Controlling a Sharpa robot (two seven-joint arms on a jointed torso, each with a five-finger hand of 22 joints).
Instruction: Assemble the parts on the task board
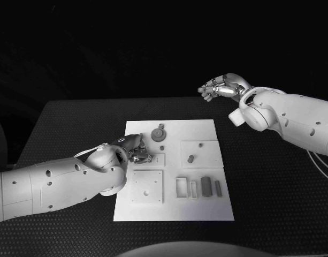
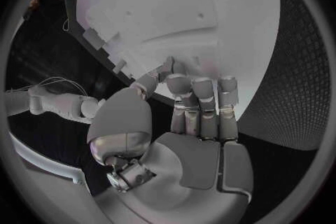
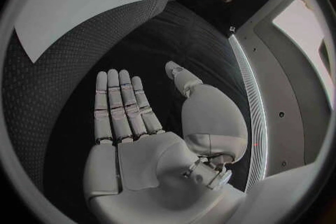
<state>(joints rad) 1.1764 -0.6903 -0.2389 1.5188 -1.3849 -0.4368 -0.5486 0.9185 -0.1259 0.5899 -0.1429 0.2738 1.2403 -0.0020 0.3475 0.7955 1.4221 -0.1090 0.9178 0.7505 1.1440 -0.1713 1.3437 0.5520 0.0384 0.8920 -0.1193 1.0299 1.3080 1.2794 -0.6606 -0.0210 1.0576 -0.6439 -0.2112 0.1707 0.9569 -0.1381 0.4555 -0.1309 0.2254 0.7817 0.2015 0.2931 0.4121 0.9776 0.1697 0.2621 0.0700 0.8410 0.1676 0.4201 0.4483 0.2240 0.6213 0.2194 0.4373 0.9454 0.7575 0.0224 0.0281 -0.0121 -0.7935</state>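
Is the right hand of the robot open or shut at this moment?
Open. The right hand has partly curled fingers close together and holds nothing; it hovers beyond the far edge of the table.

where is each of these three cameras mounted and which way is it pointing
Head view: on the robot's head, looking down at the task board on the black table; both white arms show.
Left wrist view: behind the left hand, facing the board; palm and fingers show.
Right wrist view: behind the right hand, facing table and board edge; open palm shows.
Shared: all three show the board; the gear-shaped part shows in head and right wrist views.
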